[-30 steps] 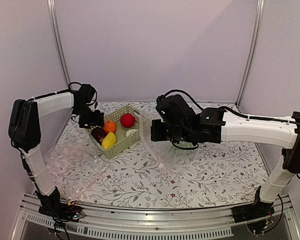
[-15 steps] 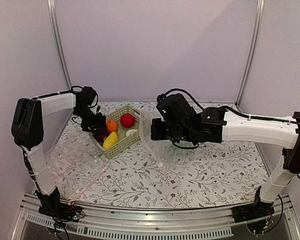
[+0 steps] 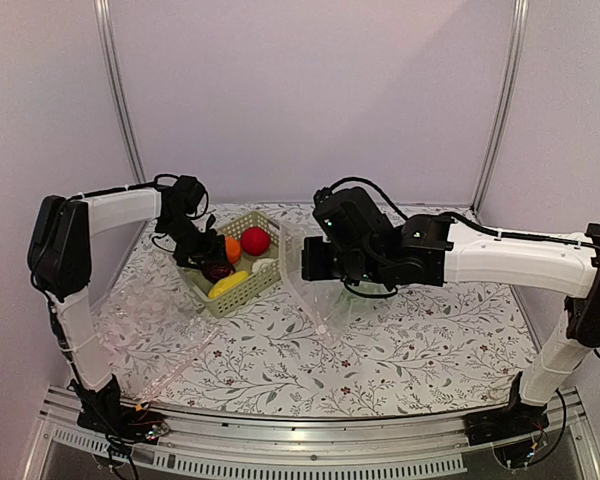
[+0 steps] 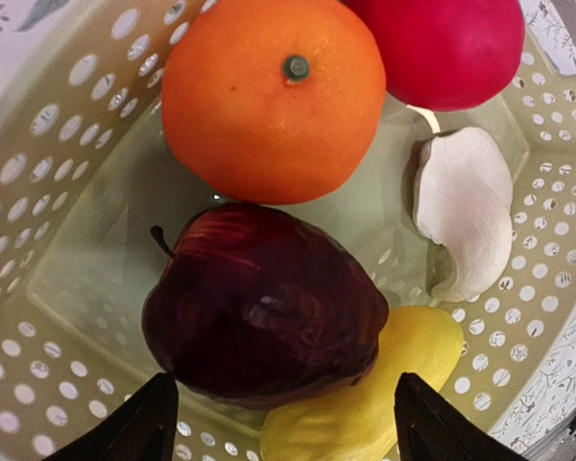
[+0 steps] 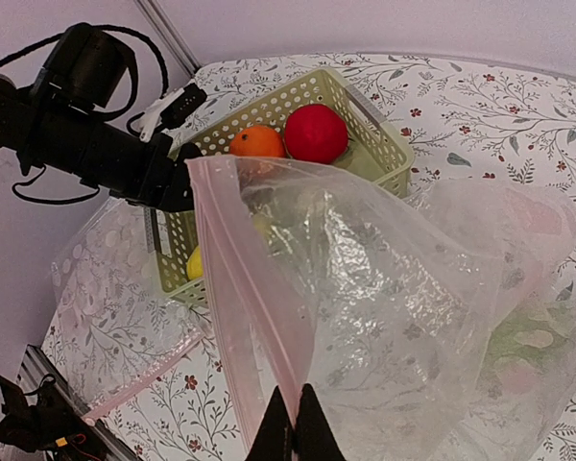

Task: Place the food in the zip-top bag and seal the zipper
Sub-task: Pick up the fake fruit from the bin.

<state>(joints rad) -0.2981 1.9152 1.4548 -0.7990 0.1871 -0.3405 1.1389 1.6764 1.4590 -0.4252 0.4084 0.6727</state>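
A flower-patterned surface [image 3: 410,350] is seen from above, with two white and black robot arms reaching in from the near edge. A light green lattice basket [image 3: 242,293] stands left of centre, towards the back. Five toy foods are held in it: a red ball [image 3: 255,240] at the far side, an orange [image 3: 232,247] just beside it, a dark maroon apple [image 4: 259,307] touching the orange, a yellow piece [image 4: 365,413] tucked under the apple's near side, and a white piece [image 4: 466,216] lying against the basket wall. The left claw [image 4: 283,432] is lowered into the basket with its jaws spread wide; nothing is gripped, and its two dark fingertips [image 4: 134,427] are seen on either side of the apple and the yellow piece. To the right of the basket, the zip-top bag [image 5: 394,279] is held up off the surface by the right claw [image 5: 293,427], whose jaws are pinched tight on the pale pink zipper strip [image 5: 250,307] at the bag's mouth. The mouth is turned towards the basket and hangs partly open, with the clear plastic billowing out behind it. A green shape [image 5: 523,336] is seen blurred through the plastic at the right; whether it lies inside the bag or under it cannot be told. A second clear bag [image 3: 150,320] is laid flat on the surface at the left, near the left arm.
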